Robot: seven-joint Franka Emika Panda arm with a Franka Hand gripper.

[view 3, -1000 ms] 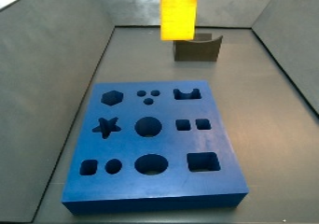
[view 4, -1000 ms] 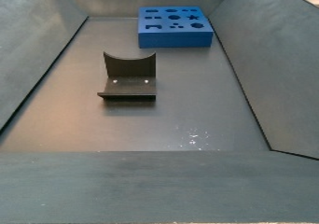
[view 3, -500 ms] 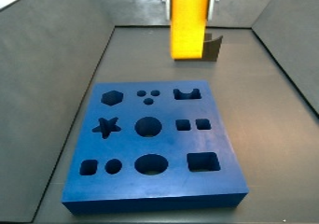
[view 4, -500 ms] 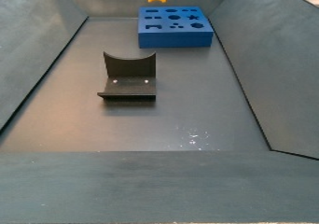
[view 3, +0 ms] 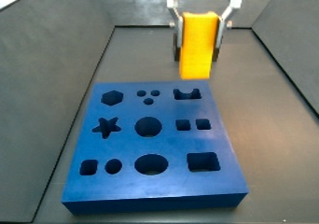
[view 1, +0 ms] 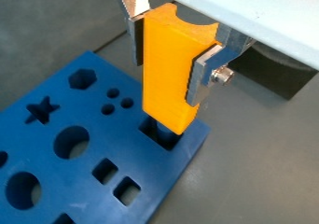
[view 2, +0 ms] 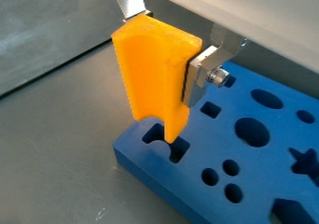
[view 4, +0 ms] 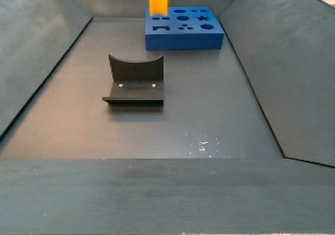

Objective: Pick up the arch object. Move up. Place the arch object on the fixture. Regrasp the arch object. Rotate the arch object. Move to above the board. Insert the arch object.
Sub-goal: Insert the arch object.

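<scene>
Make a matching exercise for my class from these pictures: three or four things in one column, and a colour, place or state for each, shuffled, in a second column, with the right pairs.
Things:
1. arch object
2. board
3. fixture
4. gripper

Descriptions:
A. blue, with shaped holes
B. dark, standing bare on the floor
C. shut on the yellow piece above the board
D. yellow-orange, held upright over the arch hole

Pairs: 1-D, 2-A, 3-B, 4-C

Gripper [view 1: 169, 52] fingers [view 1: 203, 67] bare bright metal; arch object [view 1: 171, 74] smooth matt orange plastic; board [view 1: 75, 134] matt blue, possibly foam; fixture [view 4: 133, 80] dull dark.
</scene>
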